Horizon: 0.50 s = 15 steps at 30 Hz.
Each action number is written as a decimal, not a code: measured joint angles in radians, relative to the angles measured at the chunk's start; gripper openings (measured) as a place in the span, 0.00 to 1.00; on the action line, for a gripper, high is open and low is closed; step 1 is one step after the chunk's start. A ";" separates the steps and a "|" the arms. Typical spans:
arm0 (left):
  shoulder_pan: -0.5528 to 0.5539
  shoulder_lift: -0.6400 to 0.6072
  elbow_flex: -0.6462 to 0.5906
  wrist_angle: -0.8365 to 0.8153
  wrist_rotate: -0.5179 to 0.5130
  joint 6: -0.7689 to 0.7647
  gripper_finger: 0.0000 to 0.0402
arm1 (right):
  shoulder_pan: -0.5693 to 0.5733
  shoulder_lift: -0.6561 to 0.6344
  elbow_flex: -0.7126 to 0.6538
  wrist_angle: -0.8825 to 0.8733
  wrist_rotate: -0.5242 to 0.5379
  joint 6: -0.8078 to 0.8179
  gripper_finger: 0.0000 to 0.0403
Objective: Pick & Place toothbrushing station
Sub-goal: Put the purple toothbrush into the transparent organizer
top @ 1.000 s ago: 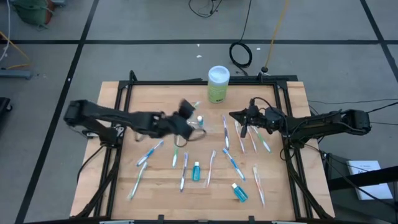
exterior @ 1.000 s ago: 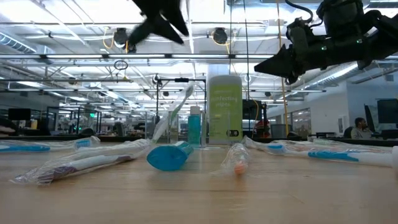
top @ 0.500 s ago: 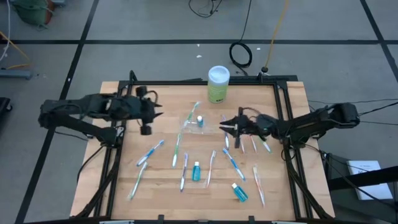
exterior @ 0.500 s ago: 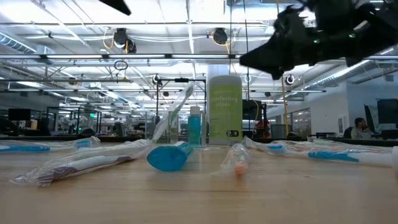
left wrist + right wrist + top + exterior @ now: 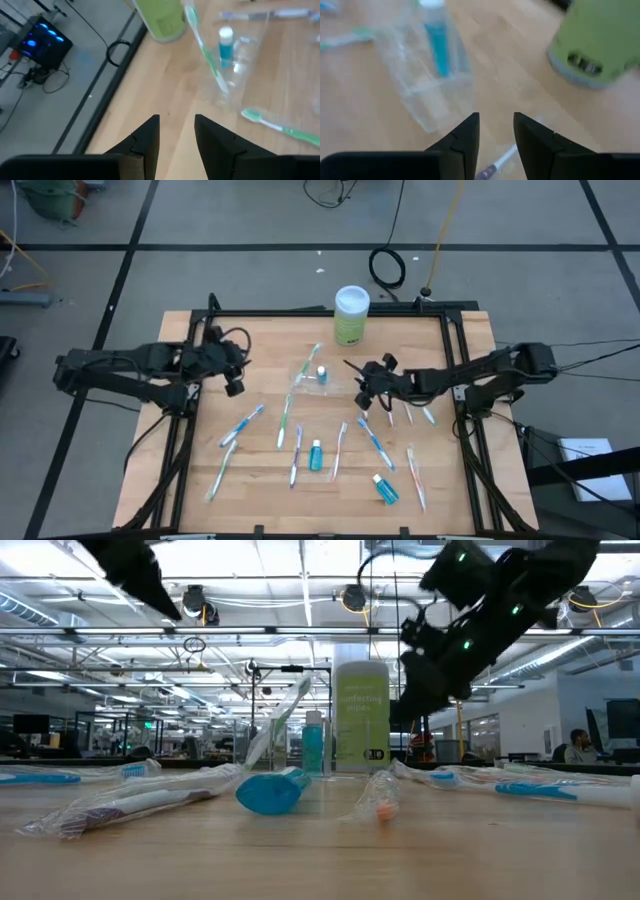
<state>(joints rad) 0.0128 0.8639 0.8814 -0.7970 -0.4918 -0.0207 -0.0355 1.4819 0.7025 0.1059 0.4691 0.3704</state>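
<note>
The toothbrushing station (image 5: 308, 376) is a clear plastic holder standing on the wooden table's middle. A green toothbrush (image 5: 204, 50) leans in it and a small blue tube (image 5: 437, 36) stands in it. My right gripper (image 5: 358, 381) hangs just right of the station, slanting down toward it, and the right wrist view shows the gripper (image 5: 495, 131) open and empty. My left gripper (image 5: 236, 376) is over the table's left part, well away from the station. It is open (image 5: 176, 136) with bare wood between its fingers.
A green white-lidded canister (image 5: 351, 315) stands at the far edge behind the station. Several wrapped toothbrushes (image 5: 375, 442) and two blue tubes (image 5: 316, 455) lie scattered over the near half. A black frame (image 5: 300, 311) rims the table.
My left gripper has drawn back from the station toward the table's left edge, rolling as it went. My right gripper has gone toward the station, sinking and tipping its fingers downward. The station and its toothbrush have stayed put.
</note>
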 joint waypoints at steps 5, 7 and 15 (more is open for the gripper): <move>0.000 0.000 -0.113 0.084 0.050 0.000 0.32 | -0.069 0.122 -0.001 -0.017 -0.045 0.061 0.29; 0.000 0.000 -0.144 0.102 0.056 -0.021 0.32 | -0.089 0.154 -0.001 0.000 -0.112 0.075 0.29; 0.004 0.000 -0.171 0.116 0.054 0.014 0.32 | -0.129 0.214 0.003 0.018 -0.157 0.037 0.27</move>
<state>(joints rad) 0.0166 0.8635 0.7109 -0.6815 -0.4377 -0.0067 -0.1646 1.6955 0.7059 0.1236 0.3117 0.4071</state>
